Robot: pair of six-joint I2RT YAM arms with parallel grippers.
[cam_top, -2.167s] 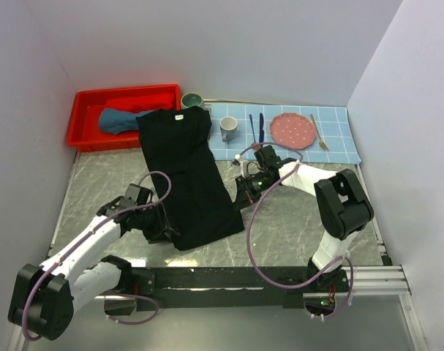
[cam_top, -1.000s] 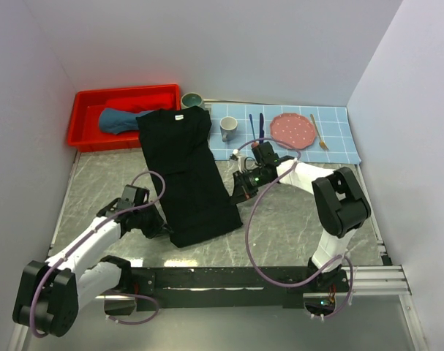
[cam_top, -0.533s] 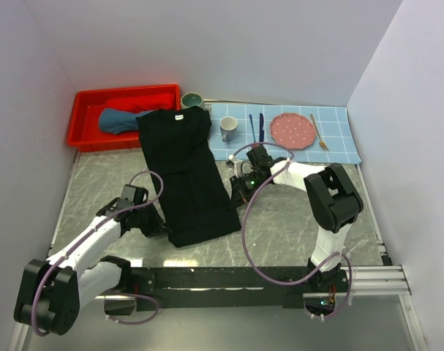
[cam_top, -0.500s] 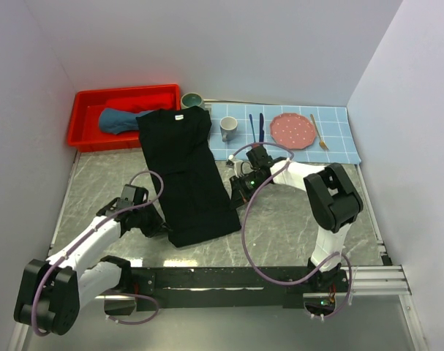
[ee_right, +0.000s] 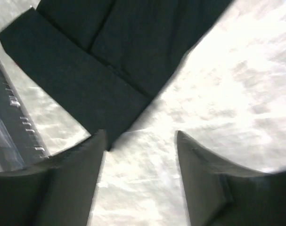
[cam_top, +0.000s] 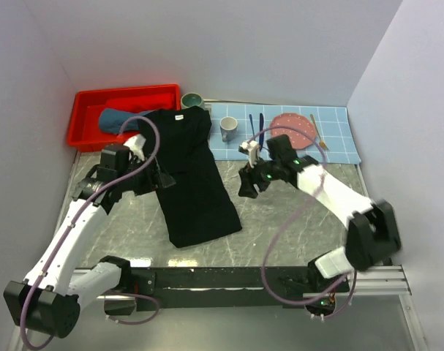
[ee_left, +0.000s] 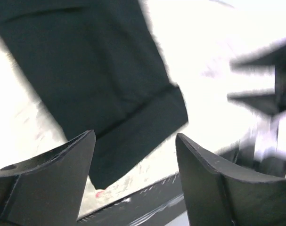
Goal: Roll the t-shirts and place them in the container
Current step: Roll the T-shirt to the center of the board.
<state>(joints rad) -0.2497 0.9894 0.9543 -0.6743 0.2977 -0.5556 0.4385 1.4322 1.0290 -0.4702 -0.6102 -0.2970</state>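
A black t-shirt (cam_top: 192, 175), folded into a long narrow strip, lies flat on the grey table from the red bin down toward the near edge. Its hem end (ee_left: 133, 127) shows as a folded band in the left wrist view, and the same end (ee_right: 72, 84) shows in the right wrist view. My left gripper (cam_top: 162, 180) hovers over the strip's left edge, open and empty (ee_left: 134, 136). To the right of the strip, above bare table, my right gripper (cam_top: 246, 187) is open and empty (ee_right: 140, 134). A slate-blue rolled t-shirt (cam_top: 116, 119) rests in the red bin.
The red bin (cam_top: 90, 135) stands at the back left. A blue-checked placemat (cam_top: 339, 150) at the back right carries a mug (cam_top: 228, 128), blue cutlery (cam_top: 256, 126), a pink plate (cam_top: 293, 130) and a fork (cam_top: 318, 131). A green cup (cam_top: 192, 100) sits behind the black shirt. A black rail (cam_top: 229, 278) runs along the near edge.
Both grippers have opened, let go of the black shirt's lower end and lifted away. The left arm swung up and back toward the bin; the right arm rose and moved slightly back.
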